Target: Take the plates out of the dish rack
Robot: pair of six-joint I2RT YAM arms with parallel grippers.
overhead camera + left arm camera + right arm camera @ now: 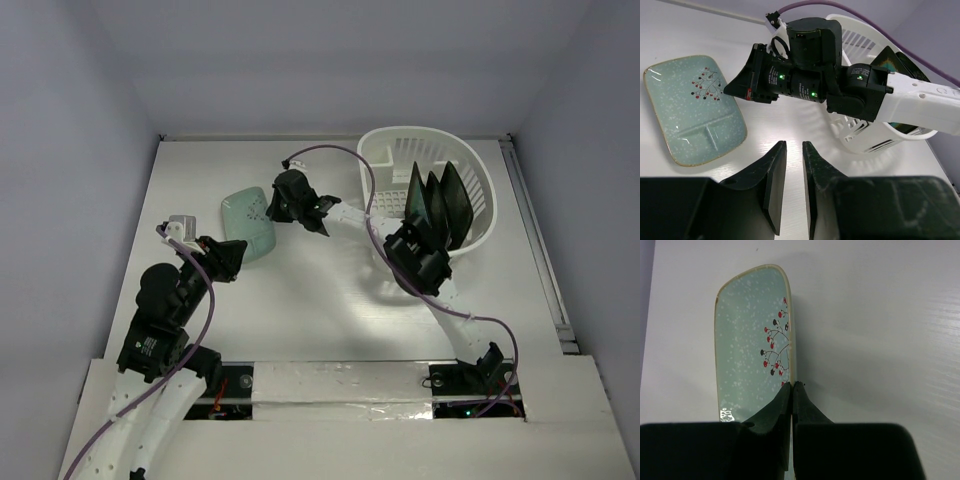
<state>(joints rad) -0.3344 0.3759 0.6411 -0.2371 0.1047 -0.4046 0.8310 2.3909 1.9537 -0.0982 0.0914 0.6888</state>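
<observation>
The pale mint-green speckled plate [245,224] lies on the table left of the dish rack [470,165]; it also shows in the left wrist view [687,112] and the right wrist view [747,340]. My right gripper [792,385] is shut on its right rim, also seen from the top [264,208] and from the left wrist [732,90]. Three dark plates [438,205] stand on edge in the white rack [860,137]. My left gripper [794,146] is slightly open and empty, just near of the mint plate [236,262].
The right arm [420,262] stretches across in front of the rack, with its purple cable looping over the rack's left rim. Grey walls close in the table at the back and both sides.
</observation>
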